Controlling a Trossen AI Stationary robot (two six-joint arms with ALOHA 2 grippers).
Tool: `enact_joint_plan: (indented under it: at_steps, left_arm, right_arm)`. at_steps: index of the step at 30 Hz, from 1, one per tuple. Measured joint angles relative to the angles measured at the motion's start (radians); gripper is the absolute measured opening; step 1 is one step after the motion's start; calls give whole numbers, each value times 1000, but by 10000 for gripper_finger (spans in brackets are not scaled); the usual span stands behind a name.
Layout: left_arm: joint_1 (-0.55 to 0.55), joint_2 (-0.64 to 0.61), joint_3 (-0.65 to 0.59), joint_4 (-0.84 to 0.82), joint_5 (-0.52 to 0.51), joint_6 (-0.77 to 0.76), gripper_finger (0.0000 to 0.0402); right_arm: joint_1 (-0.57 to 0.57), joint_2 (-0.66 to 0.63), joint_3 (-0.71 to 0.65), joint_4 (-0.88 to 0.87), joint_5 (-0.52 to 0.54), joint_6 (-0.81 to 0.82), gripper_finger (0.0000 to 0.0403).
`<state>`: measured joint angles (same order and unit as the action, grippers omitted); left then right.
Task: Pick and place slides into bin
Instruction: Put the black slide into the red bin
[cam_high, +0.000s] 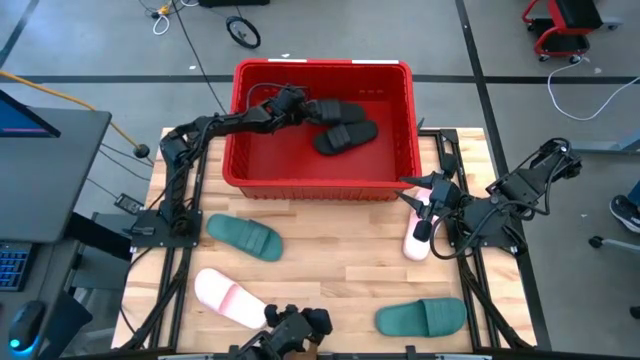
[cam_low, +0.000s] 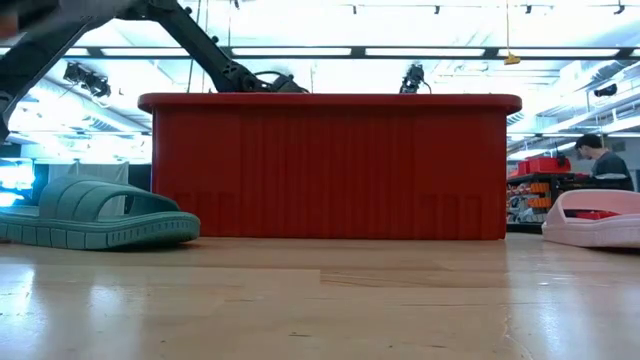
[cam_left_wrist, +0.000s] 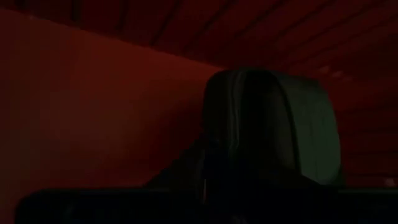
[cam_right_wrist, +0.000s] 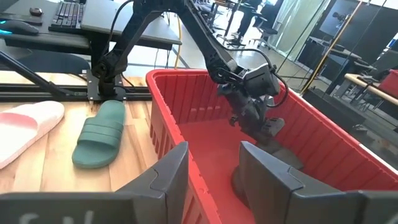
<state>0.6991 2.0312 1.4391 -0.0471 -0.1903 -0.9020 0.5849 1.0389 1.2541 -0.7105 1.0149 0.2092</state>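
High view: we see the left gripper (cam_high: 296, 100) inside the red bin (cam_high: 325, 178), on a black slide (cam_high: 322, 110); whether it grips we cannot tell. A second black slide (cam_high: 345, 136) lies beside. Our right gripper (cam_high: 432, 196) hangs open near a pink slide (cam_high: 417, 238). Two green slides (cam_high: 243, 236) (cam_high: 421, 318) and another pink slide (cam_high: 226, 296) lie on the table (cam_high: 330, 250).

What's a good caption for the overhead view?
Left hand lowers black slides into the red bin; four remain on the table.
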Motion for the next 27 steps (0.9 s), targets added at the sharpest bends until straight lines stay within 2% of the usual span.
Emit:
enact_joint_plan:
  at_steps: [4,11,18,22,27]
  left_arm:
    - [0,53,0,63,81,-50,108]
    - [-10,137,0,210,129,-115,103]
    - [5,151,0,220,139,-105,100]
    - [30,150,0,217,218,-107,107]
    - [38,149,0,215,238,-98,124]
  right_arm:
    - [0,0,0,-1,0,0,148]
    - [0,0,0,-9,-5,5,148]
    - [0,0,0,-9,-14,5,148]
    - [0,0,0,-9,-15,13,148]
    - [0,0,0,-9,-45,47,148]
